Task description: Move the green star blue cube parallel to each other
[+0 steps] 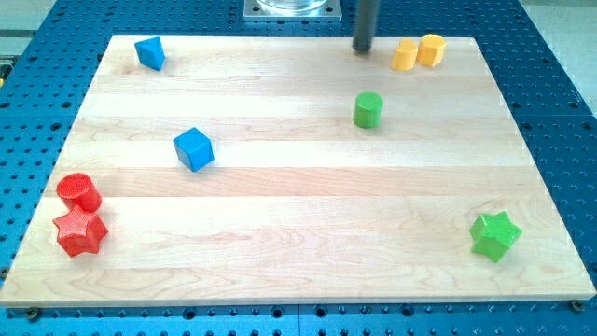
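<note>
The green star (494, 235) lies near the board's bottom right corner. The blue cube (194, 149) sits left of the board's middle. My tip (363, 49) stands at the top edge of the board, right of centre, far from both blocks. It is just left of the two yellow blocks and above the green cylinder (368, 109).
A second blue block (149, 53) lies at the top left. Two yellow blocks (405, 55) (431, 49) sit together at the top right. A red cylinder (79, 192) and a red star (80, 232) sit at the left edge. The wooden board (298, 271) rests on a blue perforated table.
</note>
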### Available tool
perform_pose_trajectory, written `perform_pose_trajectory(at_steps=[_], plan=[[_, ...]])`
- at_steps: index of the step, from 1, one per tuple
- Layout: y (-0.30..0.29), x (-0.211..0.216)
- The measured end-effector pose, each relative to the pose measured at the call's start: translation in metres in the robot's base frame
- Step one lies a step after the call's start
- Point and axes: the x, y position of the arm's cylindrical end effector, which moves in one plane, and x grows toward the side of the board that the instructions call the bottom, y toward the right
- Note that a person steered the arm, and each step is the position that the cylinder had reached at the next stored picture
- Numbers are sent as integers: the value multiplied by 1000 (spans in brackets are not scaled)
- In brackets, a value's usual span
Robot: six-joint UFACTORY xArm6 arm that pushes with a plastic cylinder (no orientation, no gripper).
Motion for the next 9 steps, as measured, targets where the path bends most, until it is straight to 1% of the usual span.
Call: perform_pose_trajectory(at_steps=[1, 3, 4, 5, 6, 7, 8, 9], plan=[[-16, 0], [-13, 0], [-19, 11], [-61, 101], [-123, 132], [-224, 147], [-248, 160], [-274, 204]])
